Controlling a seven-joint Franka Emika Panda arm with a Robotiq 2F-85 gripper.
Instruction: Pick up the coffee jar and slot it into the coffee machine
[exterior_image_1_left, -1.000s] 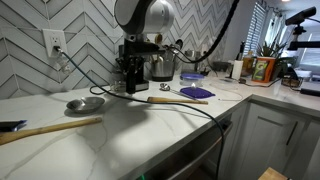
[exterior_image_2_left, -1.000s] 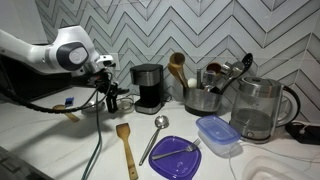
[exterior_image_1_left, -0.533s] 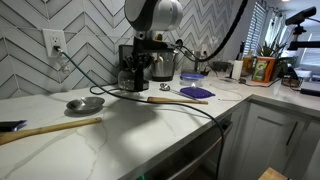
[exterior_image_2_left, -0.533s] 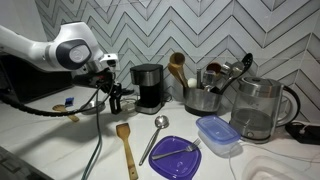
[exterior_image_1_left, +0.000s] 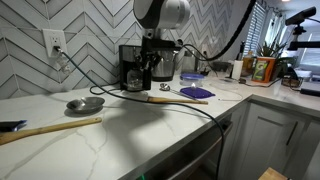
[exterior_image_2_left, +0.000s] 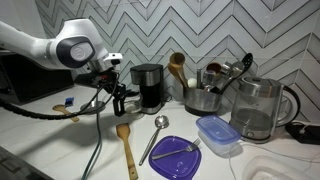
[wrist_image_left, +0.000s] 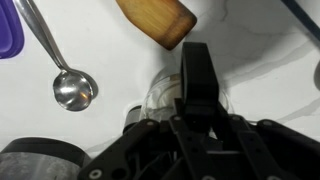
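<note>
Holding the small round clear-glass coffee jar with black top and handle, the black two-finger gripper hangs just beside the boxy black coffee machine with silver-grey trim. It is on the machine's side away from the shiny steel canister of utensils. The jaws are partly closed and appear clamped on the jar. In the wrist view the jar's black handle lies across the glass wall. The jar is near the machine but not yet inside its front bay. Whether it touches the white counter I cannot tell.

The jar is probably light, stiff and fragile. Its smooth glass may slip under the pads, so the black top or the handle seems the safer place to hold. A knock against the bay edge could crack it, so I think it should enter upright and slowly.
</note>
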